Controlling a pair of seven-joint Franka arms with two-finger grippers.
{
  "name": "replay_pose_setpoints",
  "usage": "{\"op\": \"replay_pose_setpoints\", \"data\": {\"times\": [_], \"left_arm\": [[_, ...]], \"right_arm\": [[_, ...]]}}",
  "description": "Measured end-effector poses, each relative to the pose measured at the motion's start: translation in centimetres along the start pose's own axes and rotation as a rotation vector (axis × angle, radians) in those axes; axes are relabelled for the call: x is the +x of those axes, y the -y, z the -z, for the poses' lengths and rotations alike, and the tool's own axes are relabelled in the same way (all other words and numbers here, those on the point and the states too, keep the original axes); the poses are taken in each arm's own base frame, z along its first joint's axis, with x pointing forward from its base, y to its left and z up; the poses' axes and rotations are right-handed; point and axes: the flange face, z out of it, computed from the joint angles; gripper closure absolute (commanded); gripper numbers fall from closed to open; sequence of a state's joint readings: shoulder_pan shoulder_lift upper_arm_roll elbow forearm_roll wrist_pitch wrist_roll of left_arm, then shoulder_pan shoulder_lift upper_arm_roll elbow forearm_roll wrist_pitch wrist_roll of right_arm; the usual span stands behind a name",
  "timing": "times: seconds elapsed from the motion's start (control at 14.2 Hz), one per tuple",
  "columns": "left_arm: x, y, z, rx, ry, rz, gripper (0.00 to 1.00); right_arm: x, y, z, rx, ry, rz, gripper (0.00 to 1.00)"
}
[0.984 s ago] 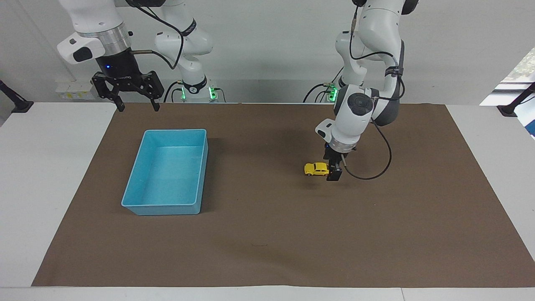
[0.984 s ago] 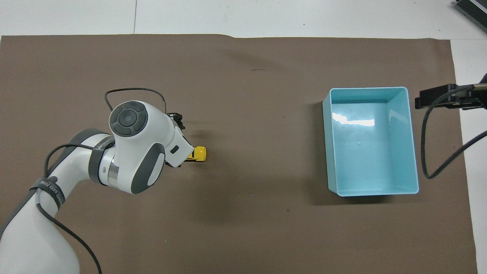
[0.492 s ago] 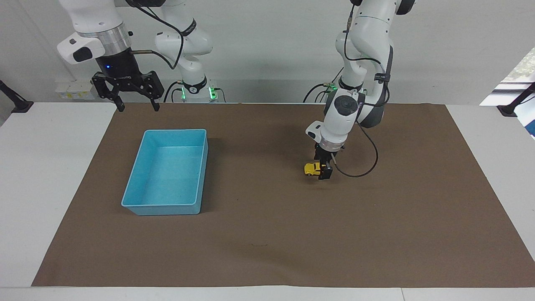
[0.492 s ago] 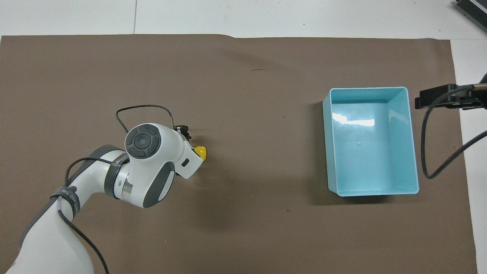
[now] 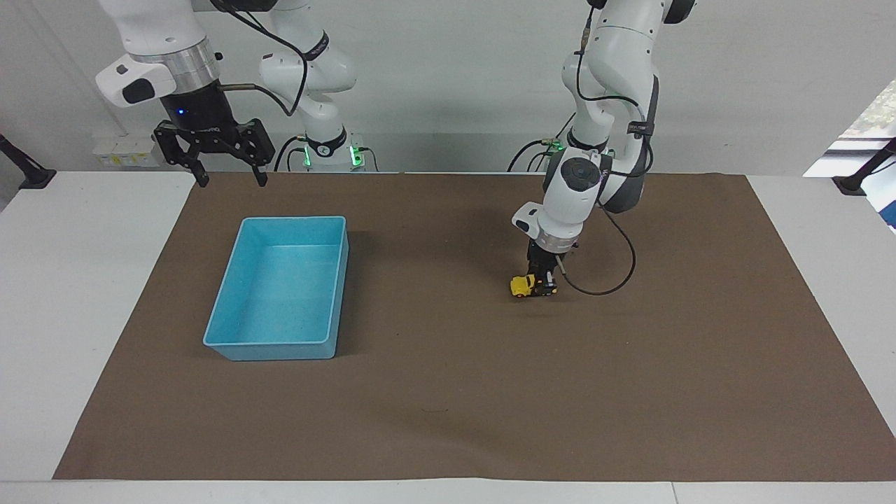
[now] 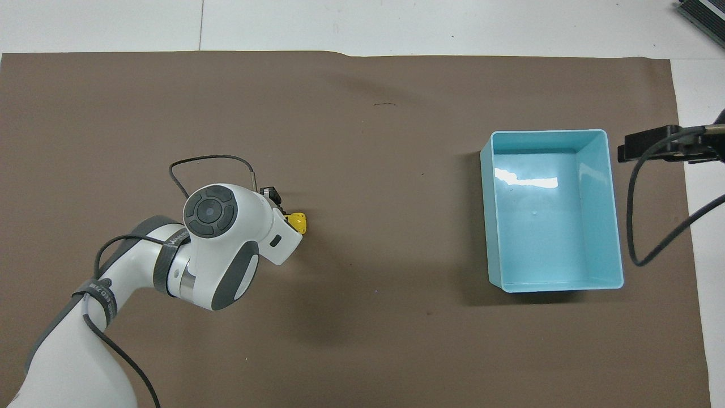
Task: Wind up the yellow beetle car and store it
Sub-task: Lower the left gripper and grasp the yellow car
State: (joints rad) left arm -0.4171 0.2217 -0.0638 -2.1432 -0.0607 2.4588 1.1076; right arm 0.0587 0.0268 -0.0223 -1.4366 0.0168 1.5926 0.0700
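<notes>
So we've got the yellow beetle car (image 5: 522, 286) sitting on the brown mat (image 5: 448, 392), toward the left arm's end of the worktop (image 5: 77, 294), wheels down as far as we can tell. Only its front end shows in the overhead view, poking out from under the arm's wrist. The left end effector (image 5: 542, 285) is down on it, pointing straight at the mat, and its fingers are clamped around the rear half of the car, so we'd call that a proper grasp on the toy. The car looks like it's touching the mat, not lifted. Well apart from it, toward the right arm's end, we see the light blue bin (image 5: 231, 334), open top, nothing inside, its long sides running away from the robots. The right end effector (image 5: 227, 180) hangs in the air high above the right arm's end of the mat, just past the bin's corner, fingers spread wide with nothing between them; that arm is just waiting. In the overhead view we only catch a dark bit of it beside the bin's rim.
</notes>
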Motion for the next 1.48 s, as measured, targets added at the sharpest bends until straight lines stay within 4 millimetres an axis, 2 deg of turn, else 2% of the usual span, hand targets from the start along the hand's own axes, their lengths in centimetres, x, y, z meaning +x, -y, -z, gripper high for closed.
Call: {"op": "replay_pose_setpoints", "data": {"times": [0.28,0.63,0.77,0.98,1.12,1.27,1.48], "left_arm": [[-0.3,0.2,0.0,0.0,0.002,-0.046,1.0],[-3.1,1.3,-0.1,-0.011,-0.018,-0.051,1.0],[-2.3,1.0,-0.1,-0.024,-0.058,-0.041,1.0],[1.0,-0.3,0.2,-0.031,-0.094,-0.066,1.0],[2.3,-1.2,0.1,-0.039,-0.107,-0.077,1.0],[2.9,-1.6,-0.1,-0.045,-0.107,-0.085,1.0],[2.6,-1.6,-0.4,-0.049,-0.102,-0.082,1.0]], "right_arm": [[0.0,0.0,0.0,0.0,0.0,0.0,0.0],[0.0,0.0,0.0,0.0,0.0,0.0,0.0],[0.0,0.0,0.0,0.0,0.0,0.0,0.0],[0.0,0.0,0.0,0.0,0.0,0.0,0.0],[0.0,0.0,0.0,0.0,0.0,0.0,0.0],[0.0,0.0,0.0,0.0,0.0,0.0,0.0],[0.0,0.0,0.0,0.0,0.0,0.0,0.0]]}}
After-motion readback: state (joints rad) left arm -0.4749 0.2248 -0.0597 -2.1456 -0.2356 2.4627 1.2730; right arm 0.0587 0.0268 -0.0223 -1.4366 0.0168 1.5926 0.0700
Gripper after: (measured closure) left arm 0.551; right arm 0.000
